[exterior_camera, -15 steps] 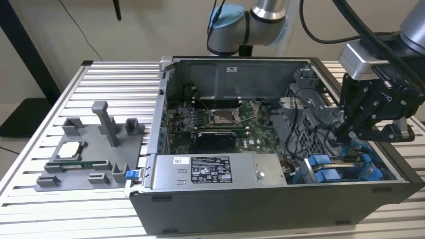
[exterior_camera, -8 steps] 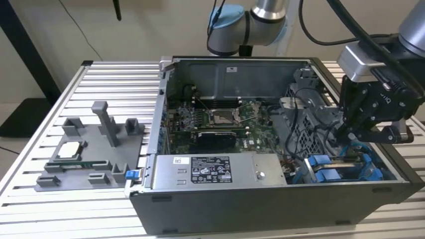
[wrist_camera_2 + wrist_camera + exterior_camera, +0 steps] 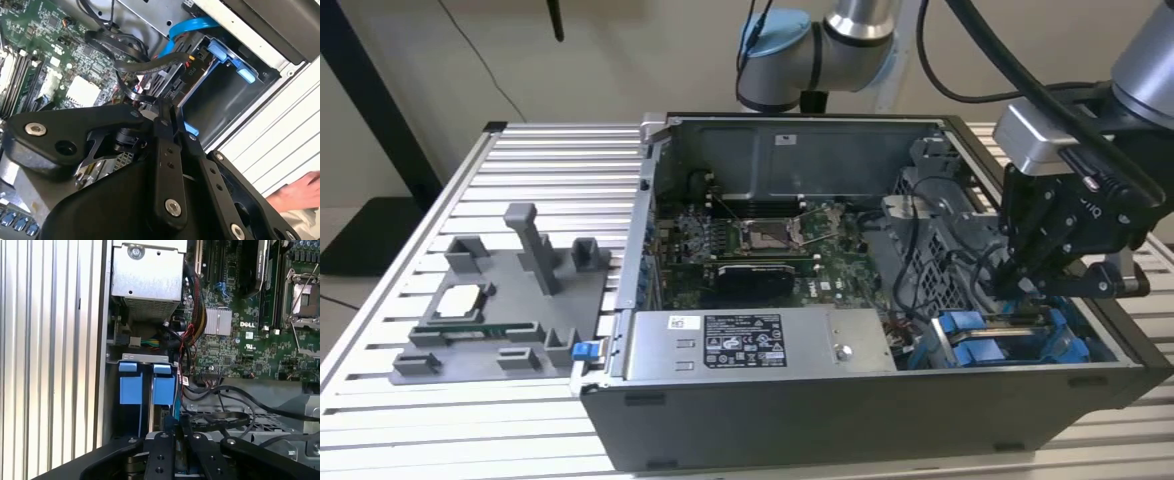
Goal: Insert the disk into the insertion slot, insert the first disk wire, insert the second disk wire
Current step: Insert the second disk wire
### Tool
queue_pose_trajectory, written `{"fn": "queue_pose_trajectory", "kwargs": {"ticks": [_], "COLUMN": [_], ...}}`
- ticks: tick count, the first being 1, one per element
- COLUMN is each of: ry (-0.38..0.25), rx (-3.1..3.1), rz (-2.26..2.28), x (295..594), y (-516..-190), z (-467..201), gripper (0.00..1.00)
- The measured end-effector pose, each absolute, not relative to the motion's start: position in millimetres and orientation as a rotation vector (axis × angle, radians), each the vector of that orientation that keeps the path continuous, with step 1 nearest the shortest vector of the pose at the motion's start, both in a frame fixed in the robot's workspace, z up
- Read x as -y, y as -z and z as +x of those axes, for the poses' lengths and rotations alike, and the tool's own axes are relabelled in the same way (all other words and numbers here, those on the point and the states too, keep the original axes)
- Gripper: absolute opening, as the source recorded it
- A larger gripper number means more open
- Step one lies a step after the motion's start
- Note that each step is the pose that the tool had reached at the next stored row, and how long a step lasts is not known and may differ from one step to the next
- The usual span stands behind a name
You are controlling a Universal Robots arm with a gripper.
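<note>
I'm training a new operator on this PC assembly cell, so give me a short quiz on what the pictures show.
1. True or false: in the exterior view, the black tool hangs over the blue plastic drive carriers at the exterior view's right end of the open dark grey metal computer case.
2. What lies on the slatted aluminium table at the exterior view's left of the case? A: a grey fixture plate with small parts. B: a keyboard. C: a second robot arm.
3. In the first wrist view, how many blue carriers stand side by side?
Key: 1 true; 2 A; 3 two.
</note>
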State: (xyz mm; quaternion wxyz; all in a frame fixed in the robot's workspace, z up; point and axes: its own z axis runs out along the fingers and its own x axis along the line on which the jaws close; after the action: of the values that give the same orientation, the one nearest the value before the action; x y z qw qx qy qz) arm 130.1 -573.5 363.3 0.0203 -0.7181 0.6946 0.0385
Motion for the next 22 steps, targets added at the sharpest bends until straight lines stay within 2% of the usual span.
{"fn": "queue_pose_trajectory", "kwargs": {"ticks": [14,22], "ry": [-0.052,-0.041], "rx": [-2.154,-2.149], "rz": [-2.228,-2.223], "x": [573,573], "y": [-353,-349], "z": [130,132], "gripper": [0.00,0.00]}}
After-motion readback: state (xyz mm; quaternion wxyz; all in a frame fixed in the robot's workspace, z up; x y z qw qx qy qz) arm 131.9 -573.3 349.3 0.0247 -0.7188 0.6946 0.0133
